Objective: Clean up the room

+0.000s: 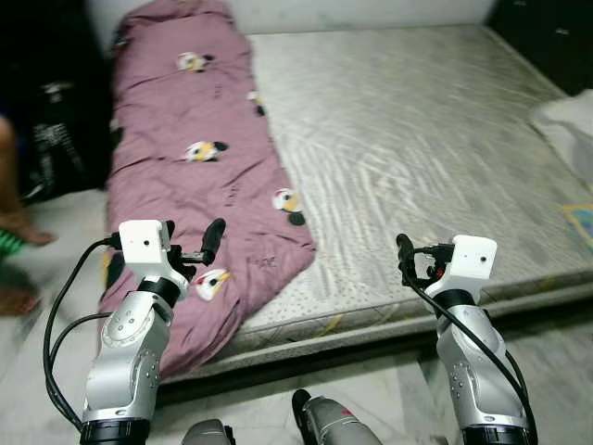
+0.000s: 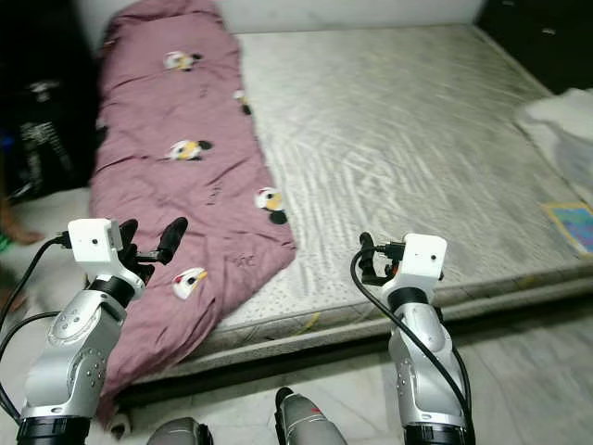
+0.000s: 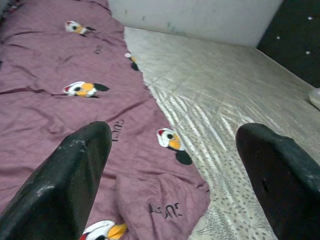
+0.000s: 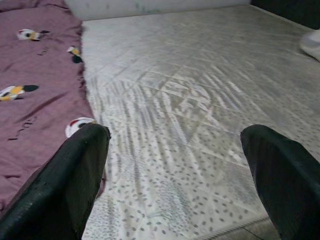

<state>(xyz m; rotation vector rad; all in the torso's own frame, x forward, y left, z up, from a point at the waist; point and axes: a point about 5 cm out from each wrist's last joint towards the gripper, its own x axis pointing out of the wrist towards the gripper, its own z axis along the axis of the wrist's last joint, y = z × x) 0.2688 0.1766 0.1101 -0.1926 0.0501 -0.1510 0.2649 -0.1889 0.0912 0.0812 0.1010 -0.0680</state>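
Note:
A purple blanket point(image 1: 199, 158) printed with cartoon figures lies along the left side of a grey patterned mattress point(image 1: 417, 148). Its near end hangs over the mattress's front edge. My left gripper point(image 1: 193, 241) is raised in front of that hanging end, open and holding nothing. In the left wrist view its fingers point(image 3: 75, 175) frame the blanket point(image 3: 60, 100) from above. My right gripper point(image 1: 410, 258) hovers at the mattress's front edge, right of the blanket, open and holding nothing. Bare mattress point(image 4: 190, 100) lies between its fingers point(image 4: 75, 175) in the right wrist view.
A white bundle point(image 1: 567, 125) lies at the mattress's right edge, with a small colourful item point(image 1: 581, 222) nearer the front. A person's bare legs point(image 1: 14, 232) stand on the floor at the far left, beside dark furniture point(image 1: 51, 111). Pale floor runs along the bed's front.

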